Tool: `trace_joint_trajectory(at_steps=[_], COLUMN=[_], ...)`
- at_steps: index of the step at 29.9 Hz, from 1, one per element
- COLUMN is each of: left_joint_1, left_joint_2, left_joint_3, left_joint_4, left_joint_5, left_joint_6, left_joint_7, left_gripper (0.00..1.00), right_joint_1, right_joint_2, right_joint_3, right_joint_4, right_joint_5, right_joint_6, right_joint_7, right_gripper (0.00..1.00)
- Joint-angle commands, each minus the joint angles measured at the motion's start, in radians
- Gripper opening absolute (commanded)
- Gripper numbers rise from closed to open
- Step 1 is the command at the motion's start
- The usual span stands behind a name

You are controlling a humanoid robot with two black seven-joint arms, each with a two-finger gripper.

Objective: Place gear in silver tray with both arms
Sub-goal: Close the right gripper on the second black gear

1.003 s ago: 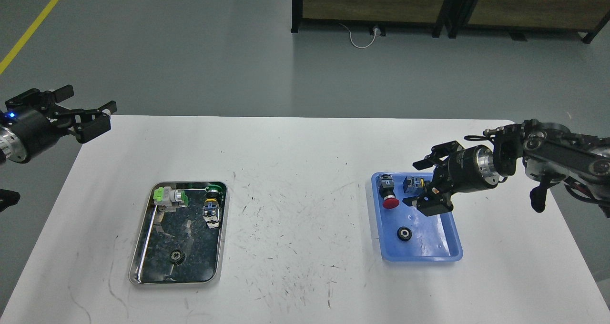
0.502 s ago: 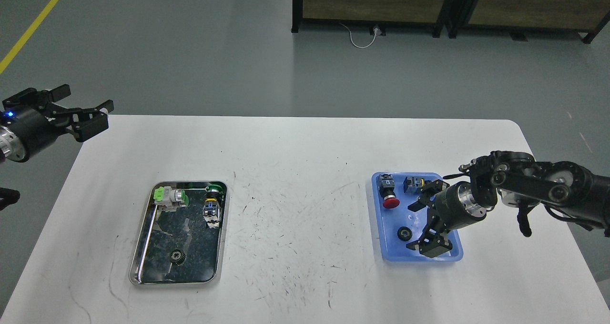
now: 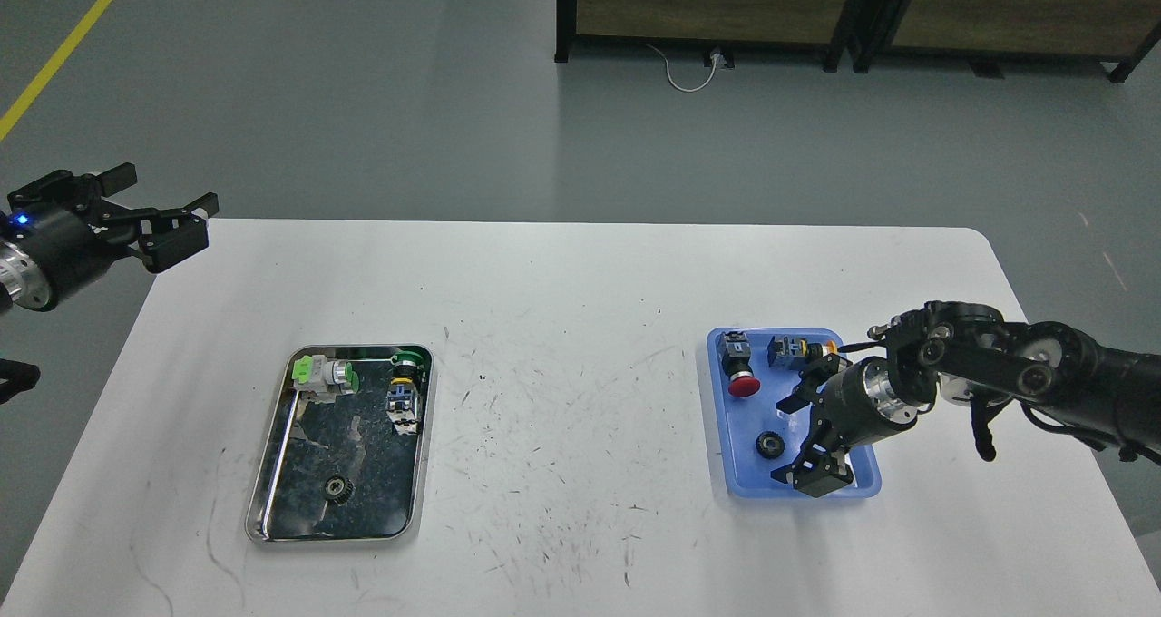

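Since half a second ago the right gripper (image 3: 791,439) has edged slightly left and lower inside the blue tray (image 3: 866,488), while the left gripper (image 3: 163,220) has barely shifted at the table's (image 3: 580,327) far left corner.

At the far left, the left gripper hovers with its two fingers spread apart and nothing between them. The silver tray (image 3: 268,461) lies well below and to the right of those jaws, on the table's left half. It holds a green-and-grey switch part (image 3: 325,375) at its top left, a green-capped button part (image 3: 404,390) at its top right, and a small black gear (image 3: 338,489) near its lower middle.

Farther right, the blue tray carries a red mushroom button (image 3: 740,368) and a blue-and-yellow switch (image 3: 791,348) along its far side. A second black gear (image 3: 771,445) lies on the tray floor, just left of the right gripper's jaws. Those jaws stand wide apart, one finger above and one below the gear's level, holding nothing. The right arm (image 3: 998,372) reaches in from the right edge.
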Motion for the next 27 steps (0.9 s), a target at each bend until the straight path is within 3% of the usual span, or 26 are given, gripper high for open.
trace_joint_trajectory(at_steps=[1, 12, 22, 27], left_joint_1=[0.002, 0.002, 0.006, 0.005], left_joint_2=[-0.001, -0.002, -0.001, -0.001], left_joint_3=[0.0, 0.0, 0.0, 0.0], left_joint_4=[0.0, 0.0, 0.002, 0.003], left_joint_5=[-0.002, 0.0, 0.005, 0.005], left_joint_6=[0.0, 0.0, 0.002, 0.002], left_joint_7=[0.0, 0.0, 0.0, 0.0], left_gripper=[0.97, 0.97, 0.97, 0.97], right_joint_1=[-0.008, -0.011, -0.011, -0.009], right_joint_2=[0.017, 0.056, 0.053, 0.053], right_joint_3=[0.002, 0.007, 0.007, 0.007], right_joint_4=[-0.016, -0.038, -0.039, -0.039], right_joint_5=[-0.012, -0.014, -0.026, -0.031], right_joint_6=[0.0, 0.0, 0.0, 0.0], right_joint_7=[0.005, 0.007, 0.002, 0.001], right_gripper=[0.92, 0.85, 0.56, 0.47])
